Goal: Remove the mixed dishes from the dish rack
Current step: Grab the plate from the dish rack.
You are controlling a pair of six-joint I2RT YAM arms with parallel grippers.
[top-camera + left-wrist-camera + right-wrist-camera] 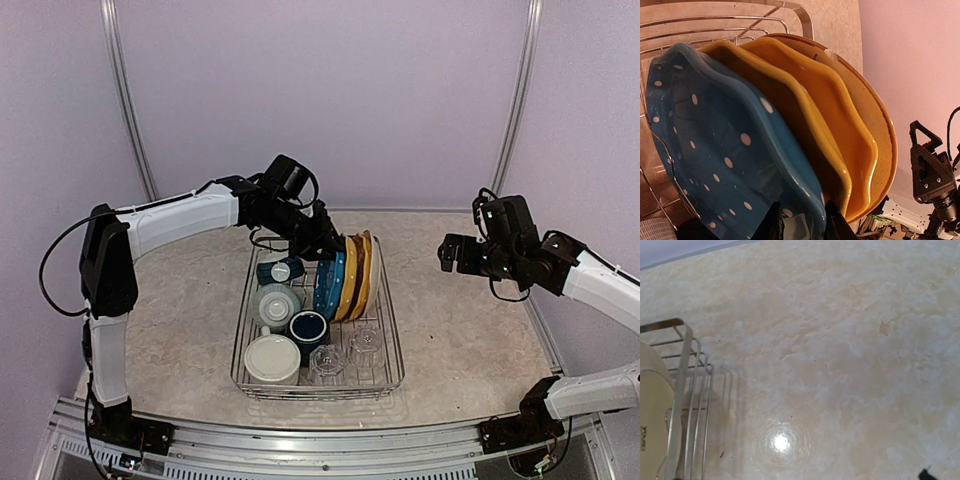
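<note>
Left claw (803,226) is straddling the wavy rim of the glossy blue, white-dotted plate (725,150) in the dish rack (715,19).

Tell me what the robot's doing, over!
Left fingers straddling blue plate rim, in rack. Right fingers open, hovering beside rack. Yellow plates crowd close beside it.

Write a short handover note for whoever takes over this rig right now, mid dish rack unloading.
Left gripper: fingers straddle the rim of the blue dotted plate at the rack's far end; I cannot tell whether it is clamped.
Right gripper: hovers over the table right of the dish rack, holding nothing; it is open.
In the rack: yellow plates, navy mug, cream mug, glass tumblers.
Done: nothing is out yet.
Left: every dish.
</note>
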